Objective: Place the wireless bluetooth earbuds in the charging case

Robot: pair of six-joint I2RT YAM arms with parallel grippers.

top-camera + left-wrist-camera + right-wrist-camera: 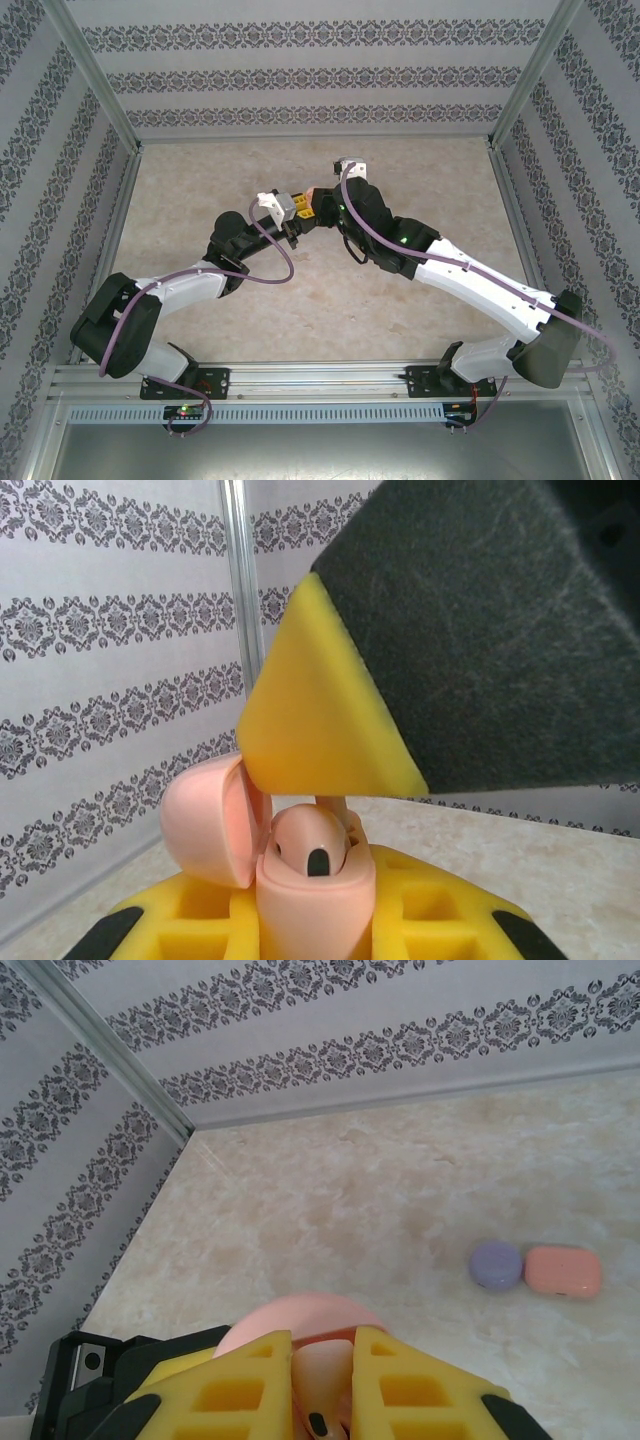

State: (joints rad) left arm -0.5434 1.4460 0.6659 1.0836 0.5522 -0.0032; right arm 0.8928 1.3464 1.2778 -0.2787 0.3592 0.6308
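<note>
The pale salmon charging case (315, 905) stands upright in my left gripper (315, 925), which is shut on its body. Its lid (205, 820) hangs open to the left. A pale salmon earbud (312, 845) with a black oval mark sits in the case mouth. From above, a yellow fingertip (320, 710) of my right gripper comes down onto it, and a thin salmon stem (337, 805) rises into that finger. My right gripper (322, 1365) is shut on the earbud (325, 1375), with the lid (300, 1315) just beyond. Both grippers (303, 208) meet above mid-table.
A closed purple case (496, 1264) and a closed coral case (562, 1270) lie side by side on the beige table (350, 1200). Patterned walls with metal corner posts (238, 600) close the workspace in on three sides.
</note>
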